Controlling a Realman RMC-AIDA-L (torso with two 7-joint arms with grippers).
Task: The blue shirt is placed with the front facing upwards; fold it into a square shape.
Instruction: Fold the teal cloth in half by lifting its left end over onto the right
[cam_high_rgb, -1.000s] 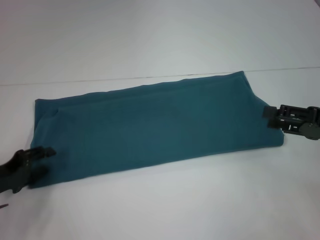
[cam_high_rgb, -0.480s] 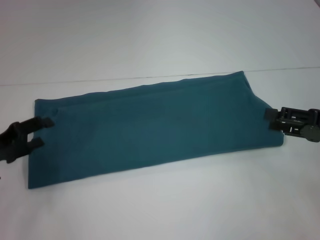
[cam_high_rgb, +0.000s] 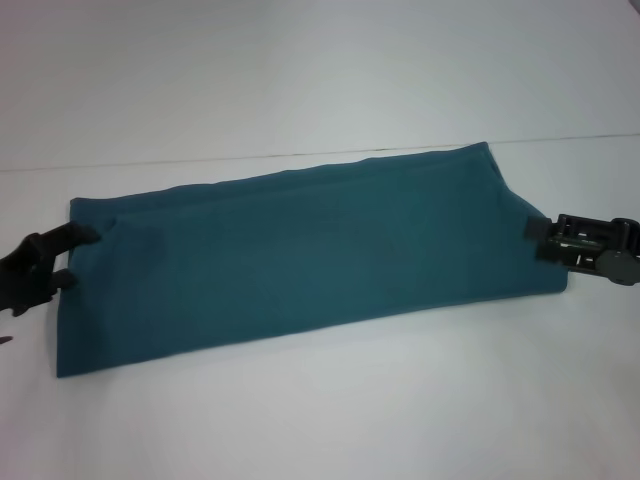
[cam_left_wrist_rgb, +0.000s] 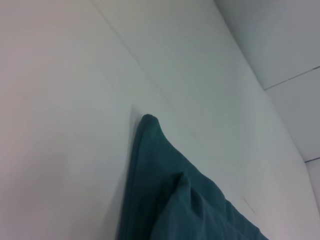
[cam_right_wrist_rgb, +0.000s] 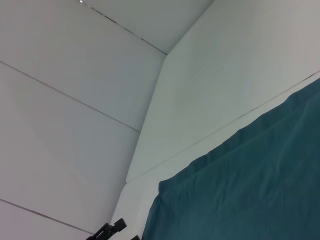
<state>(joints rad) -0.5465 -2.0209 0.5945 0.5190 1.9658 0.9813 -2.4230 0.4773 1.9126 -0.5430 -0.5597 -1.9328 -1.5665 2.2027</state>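
Left gripper (cam_high_rgb: 70, 258) has climbed along the shirt's short left edge over the last second — from the lower-left corner of the cloth up to the far-left corner, at mid-left of the head frame. Its two fingers now stand apart, the upper one above the cloth near the corner, the lower one at the edge just below; it looks unclenched, nothing pinched yet. Right gripper (cam_high_rgb: 541, 240) has barely shifted, sitting at the short right edge, right of frame; whether it is clamped on the fabric or merely resting there I cannot tell. The blue shirt (cam_high_rgb: 300, 255) lies across the middle of the head frame as a long band on the white table (cam_high_rgb: 320, 420), sloping up toward the right, no lettering or collar showing. Judgement: the lengthwise folds are done, and the left arm is lining up on a corner to bring one end over the other — the step that would make the square. Count: one shirt, two grippers, one table. Left wrist view shows only the shirt's pointed corner (cam_left_wrist_rgb: 150, 125).
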